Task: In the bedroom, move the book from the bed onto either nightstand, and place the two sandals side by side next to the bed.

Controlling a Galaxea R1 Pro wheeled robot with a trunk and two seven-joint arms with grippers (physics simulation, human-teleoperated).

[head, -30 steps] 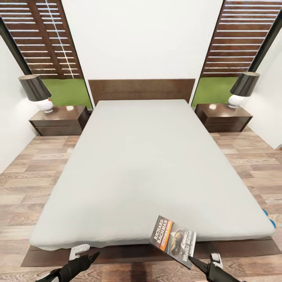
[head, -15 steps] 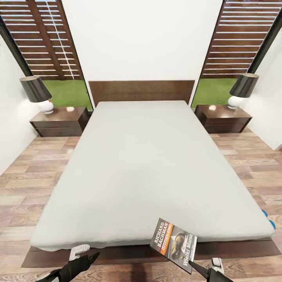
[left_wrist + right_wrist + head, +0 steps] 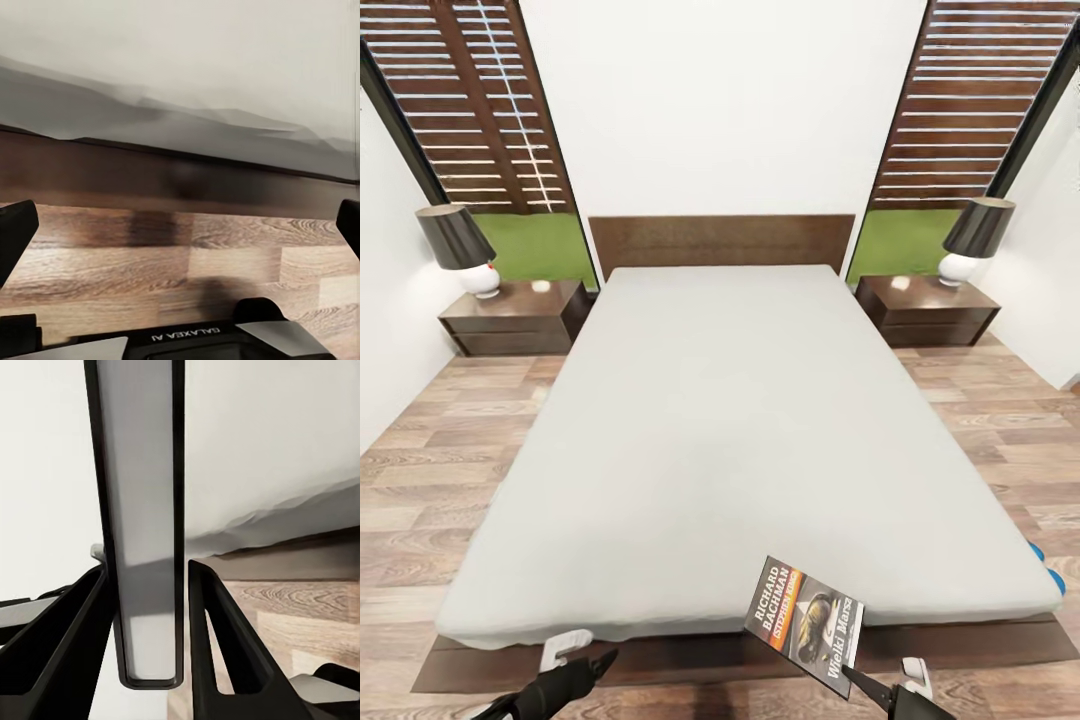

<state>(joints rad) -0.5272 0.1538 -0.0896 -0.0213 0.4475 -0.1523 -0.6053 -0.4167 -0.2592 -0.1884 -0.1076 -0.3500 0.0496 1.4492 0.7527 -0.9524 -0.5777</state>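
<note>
2 dark nightstands flank the bed: the left nightstand and the right nightstand, each carrying a lamp with a dark shade. The book is off the mattress, held tilted over the bed's foot edge a little right of its middle, cover facing up. The right gripper pinches it at its lower edge; in the right wrist view the book stands edge-on between the 2 fingers, which press its sides. The left gripper hangs low before the foot edge, its fingers spread wide apart with nothing between them. Blue sandals peek out on the floor just beside the bed's right foot corner.
</note>
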